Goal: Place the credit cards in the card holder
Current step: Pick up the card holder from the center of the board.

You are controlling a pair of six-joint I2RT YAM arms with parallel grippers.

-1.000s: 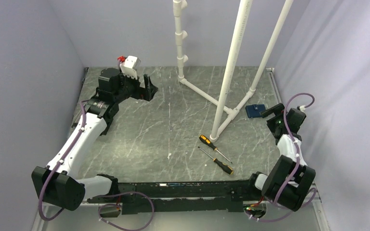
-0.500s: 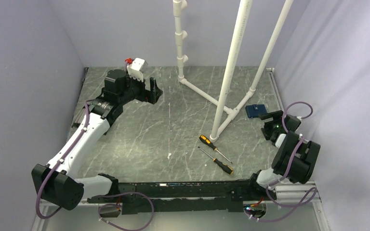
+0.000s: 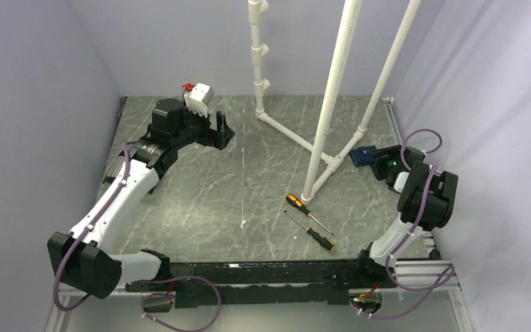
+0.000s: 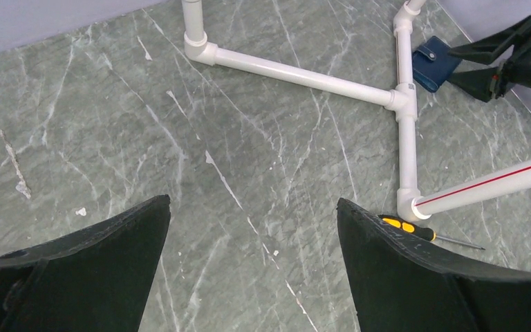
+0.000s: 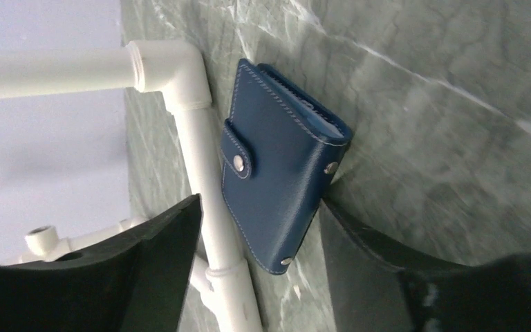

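Observation:
The navy card holder (image 3: 362, 156) lies shut, clasp snapped, on the table against the white pipe at the right. My right gripper (image 3: 376, 161) is open and low over it. In the right wrist view the card holder (image 5: 283, 173) sits between my right gripper's (image 5: 259, 200) fingers; the right finger touches its edge and the left finger stands short of the pipe. The left wrist view shows the card holder (image 4: 429, 59) far off. My left gripper (image 3: 222, 131) hangs open at the back left, and nothing is between its fingers (image 4: 254, 200). The credit cards are out of view.
A white pipe frame (image 3: 332, 97) rises from the table's middle, with its base bars running to the back and right (image 4: 304, 72) (image 5: 200, 131). Two orange-handled screwdrivers (image 3: 309, 213) (image 3: 312, 234) lie in front of it. Pale lavender walls close in on three sides.
My right arm has lifted its elbow and swung its gripper left onto the card holder, its fingers now on either side of it. My left gripper shifted slightly right, then stayed.

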